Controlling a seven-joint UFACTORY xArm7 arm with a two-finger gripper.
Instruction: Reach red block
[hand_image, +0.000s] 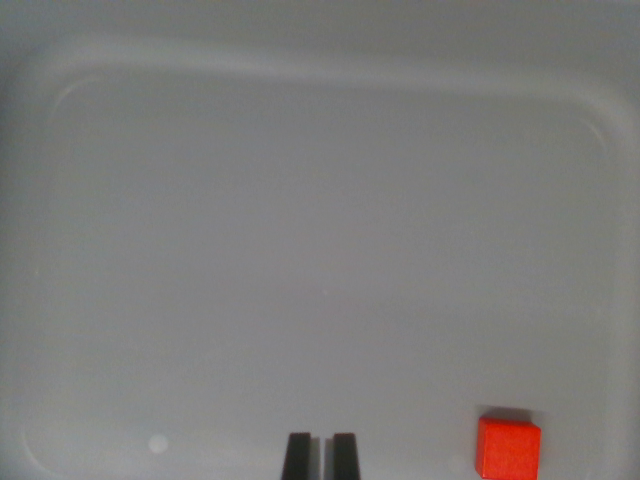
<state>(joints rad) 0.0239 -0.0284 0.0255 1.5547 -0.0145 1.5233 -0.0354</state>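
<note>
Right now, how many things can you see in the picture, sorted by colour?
Red: 1, the red block, at the wrist view's lower right.
Black: 1, the gripper, its two fingertips close together at the bottom edge.
Grey-white: 1, the tray underneath everything.
Total: 3

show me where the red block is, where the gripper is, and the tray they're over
red block (508, 448): wrist view, middle of its top face.
gripper (321, 456): wrist view, the narrow gap midway between its two dark fingertips.
tray (330, 82): wrist view, on its far rim.
</note>
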